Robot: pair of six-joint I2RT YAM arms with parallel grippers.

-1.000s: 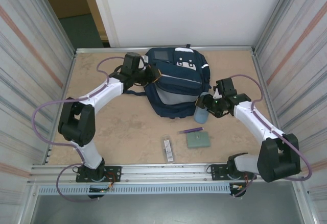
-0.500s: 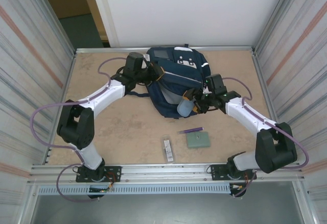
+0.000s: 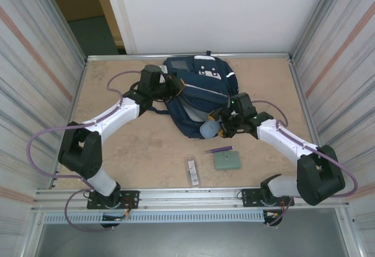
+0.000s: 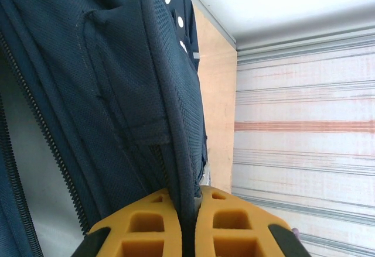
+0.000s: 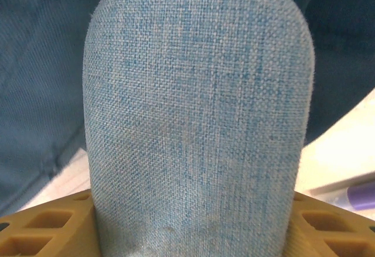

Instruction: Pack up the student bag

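Observation:
The student bag [image 3: 202, 90], navy with white patches, lies at the back middle of the table with its front open, showing pale grey lining [image 3: 190, 112]. My left gripper [image 3: 174, 86] is shut on the bag's left opening edge. In the left wrist view the yellow fingers [image 4: 146, 228] pinch a navy fabric rim [image 4: 176, 122] beside the zip. My right gripper [image 3: 221, 126] is shut on a light-blue fabric pouch [image 3: 207, 129], held at the bag's front lower edge. In the right wrist view the pouch [image 5: 196, 116] stands between the yellow fingers [image 5: 47, 230], with navy bag fabric [image 5: 41, 64] behind it.
A purple pen [image 3: 218, 150], a grey-green flat block [image 3: 227, 161] and a small clear packet [image 3: 193, 171] lie on the table in front of the bag. Striped walls [image 3: 328, 64] enclose both sides, and a rail [image 3: 187, 197] runs along the near edge.
My right gripper has carried the pouch leftward from beside the bag's right corner to its front opening. The left gripper, still pinching the bag, has shifted slightly with it.

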